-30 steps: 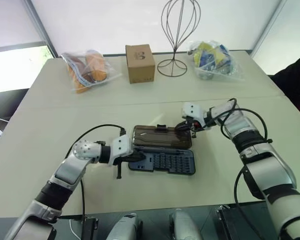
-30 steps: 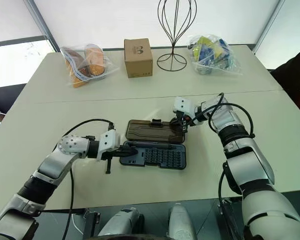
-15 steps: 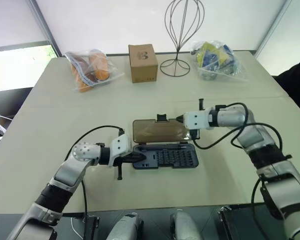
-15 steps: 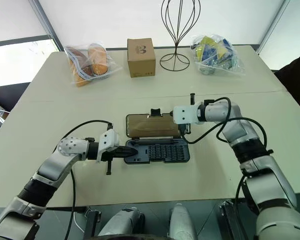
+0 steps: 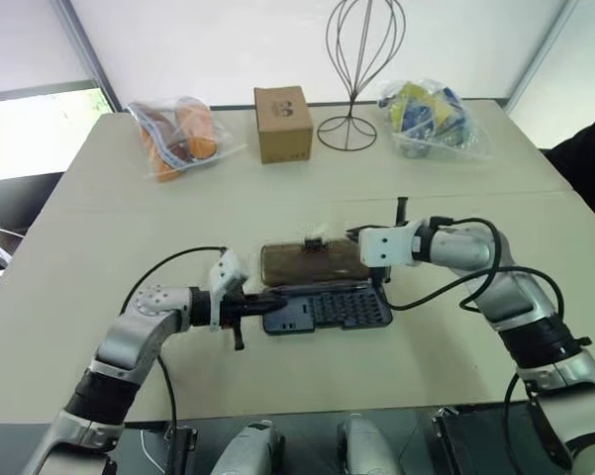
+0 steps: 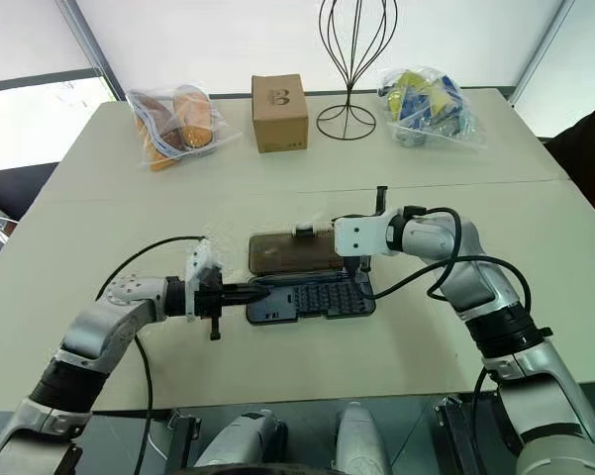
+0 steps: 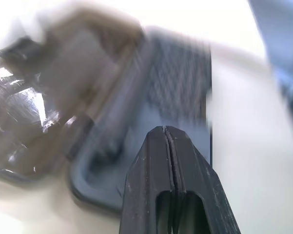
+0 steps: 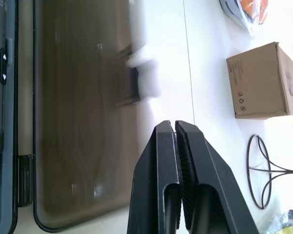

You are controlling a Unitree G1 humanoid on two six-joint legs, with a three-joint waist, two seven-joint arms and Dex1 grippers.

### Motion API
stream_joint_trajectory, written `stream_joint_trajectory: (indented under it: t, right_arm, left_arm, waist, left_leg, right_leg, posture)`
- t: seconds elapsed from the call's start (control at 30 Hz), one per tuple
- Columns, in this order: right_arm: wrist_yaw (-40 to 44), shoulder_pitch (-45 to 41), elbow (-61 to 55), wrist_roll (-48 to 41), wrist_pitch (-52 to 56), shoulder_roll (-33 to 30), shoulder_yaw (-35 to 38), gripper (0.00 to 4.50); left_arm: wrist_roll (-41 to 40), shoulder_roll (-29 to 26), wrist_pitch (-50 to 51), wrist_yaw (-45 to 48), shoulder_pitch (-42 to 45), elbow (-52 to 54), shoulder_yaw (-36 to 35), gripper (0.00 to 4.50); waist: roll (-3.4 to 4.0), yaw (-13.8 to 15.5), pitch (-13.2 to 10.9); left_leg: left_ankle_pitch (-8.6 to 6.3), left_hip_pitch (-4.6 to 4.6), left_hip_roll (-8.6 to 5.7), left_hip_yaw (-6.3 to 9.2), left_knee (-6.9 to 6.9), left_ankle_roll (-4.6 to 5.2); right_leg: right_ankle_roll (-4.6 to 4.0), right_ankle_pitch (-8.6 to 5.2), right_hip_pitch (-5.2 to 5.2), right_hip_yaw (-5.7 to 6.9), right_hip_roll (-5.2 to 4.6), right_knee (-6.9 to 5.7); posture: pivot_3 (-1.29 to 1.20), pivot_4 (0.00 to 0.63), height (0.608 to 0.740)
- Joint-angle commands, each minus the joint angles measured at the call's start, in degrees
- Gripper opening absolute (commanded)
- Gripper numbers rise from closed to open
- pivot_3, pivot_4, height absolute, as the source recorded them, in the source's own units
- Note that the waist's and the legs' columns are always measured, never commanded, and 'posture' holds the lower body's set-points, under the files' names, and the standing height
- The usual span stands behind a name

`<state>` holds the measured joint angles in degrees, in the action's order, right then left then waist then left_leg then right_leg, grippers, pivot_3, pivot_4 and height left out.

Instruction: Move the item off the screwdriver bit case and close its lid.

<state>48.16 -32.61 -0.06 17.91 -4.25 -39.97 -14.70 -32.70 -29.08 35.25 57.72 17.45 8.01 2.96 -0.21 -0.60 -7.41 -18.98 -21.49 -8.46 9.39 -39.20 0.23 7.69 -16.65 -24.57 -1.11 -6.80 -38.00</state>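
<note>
The flat, dark plastic screwdriver bit case (image 6: 312,299) lies near the middle of the smooth, pale worktop (image 6: 396,198). Its see-through brown lid (image 6: 292,252) lies folded back open. The left pincer (image 6: 262,293) and the right pincer (image 6: 356,269) are both closed, holding nothing.

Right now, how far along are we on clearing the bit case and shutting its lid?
Done: nothing lies on the screwdriver bit case; its bit rows are uncovered. In hand: the lid lies folded back open, the shut right gripper at its right end, the shut left gripper just above the case's left end. Left: swing the lid shut and latch it. The cardboard box sits at the table's far side.
</note>
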Motion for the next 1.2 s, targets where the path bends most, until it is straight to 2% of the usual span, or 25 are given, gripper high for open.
stream_joint_trajectory:
  t: [0.03,0.1,0.2,0.33,0.5,0.63,0.83,0.93,1.03,1.13,1.2]
  right_arm:
    - [-0.6,0.4,-2.7,0.0,1.1,-0.5,1.6,0.07]
    - [-0.7,0.7,-3.1,0.0,1.5,-0.6,1.5,0.07]
    - [-0.3,1.0,-3.4,-1.9,3.5,0.2,2.2,0.07]
    - [0.0,-2.0,1.1,-5.8,7.0,1.7,4.3,0.07]
    - [2.6,-7.2,7.1,-9.3,10.4,1.1,5.8,0.07]
    - [3.8,-10.0,11.3,-10.9,12.1,2.2,5.5,0.07]
    - [9.1,-13.8,17.7,-12.5,14.5,3.5,3.6,0.07]
    - [14.8,-16.2,21.8,-13.5,14.4,4.7,1.1,0.07]
    - [17.2,-19.1,27.1,-12.9,13.9,6.0,-0.3,0.07]
    - [18.7,-22.1,32.9,-10.7,11.1,6.8,-2.9,0.90]
    - [19.9,-23.8,36.5,-9.7,9.1,7.4,-4.4,1.85]
  left_arm:
    - [-12.2,-0.6,10.1,-2.8,1.8,4.2,-8.3,0.00]
    - [-17.4,-0.9,14.2,-4.6,3.2,4.3,-12.2,0.00]
    - [-19.2,-1.5,15.9,-7.1,6.3,1.8,-15.5,0.00]
    - [-16.2,-4.4,14.5,-4.3,6.6,3.1,-11.5,0.00]
    - [-0.8,-7.5,0.7,2.1,4.9,1.9,2.5,0.00]
    - [6.2,-7.0,-7.4,6.2,5.3,-2.6,8.8,0.00]
    - [16.8,-7.6,-18.0,9.6,5.8,-9.3,15.4,0.00]
    - [18.4,-7.1,-19.9,10.0,5.5,-11.6,15.6,0.00]
    - [20.5,-7.0,-22.6,10.3,4.9,-12.6,16.4,0.00]
    - [20.5,-6.3,-22.9,10.0,4.5,-12.5,15.9,0.00]
    - [20.7,-5.8,-23.0,9.6,4.2,-12.1,15.8,0.00]
  waist:
    - [0.00,-0.1,0.0]
    - [0.00,-0.2,0.0]
    - [0.00,-0.1,0.0]
    - [0.00,-0.2,0.0]
    - [0.03,-0.1,0.0]
    - [0.03,-0.2,0.0]
    - [0.07,-0.3,0.0]
    - [0.06,-0.3,0.0]
    - [0.06,-0.4,0.0]
    - [0.06,-0.3,0.0]
    - [0.07,-0.3,0.0]
  left_leg:
    - [0.00,0.00,0.00,0.00,0.00,0.00]
    - [0.00,0.02,0.01,0.00,0.04,0.00]
    - [0.00,0.02,0.02,-0.01,0.03,0.00]
    - [0.00,0.02,0.01,-0.04,0.02,0.00]
    - [0.00,0.02,0.01,-0.02,0.06,0.00]
    - [0.00,0.02,0.02,-0.02,0.10,-0.01]
    - [0.00,0.00,0.02,-0.03,0.10,0.00]
    - [0.00,0.02,0.02,-0.03,0.09,0.00]
    - [0.00,0.03,0.02,-0.03,0.09,0.00]
    - [0.00,0.03,0.02,-0.01,0.08,0.00]
    - [0.00,0.03,0.02,-0.02,0.07,0.00]
  right_leg:
    - [0.00,0.00,0.00,0.00,0.00,0.00]
    - [0.00,0.00,-0.01,-0.01,0.00,0.00]
    - [0.00,0.00,-0.02,0.00,0.01,0.01]
    - [0.00,0.00,0.02,0.00,-0.01,0.05]
    - [-0.01,0.00,0.06,0.02,-0.01,0.13]
    - [-0.01,0.00,0.05,0.02,-0.01,0.15]
    - [-0.01,0.00,0.01,0.02,-0.01,0.15]
    - [-0.01,0.00,0.04,0.03,-0.01,0.15]
    - [0.00,0.00,0.05,0.03,-0.02,0.14]
    - [0.00,0.00,0.04,0.04,-0.02,0.12]
    - [0.00,0.00,0.05,0.04,-0.02,0.12]
  posture:
    - [0.00,0.150,0.740]
    - [0.00,0.150,0.740]
    - [0.00,0.150,0.740]
    - [0.00,0.150,0.740]
    - [0.00,0.150,0.740]
    - [0.00,0.150,0.740]
    - [0.00,0.150,0.740]
    - [0.00,0.150,0.740]
    - [0.00,0.150,0.740]
    - [0.00,0.150,0.740]
    - [0.00,0.150,0.740]
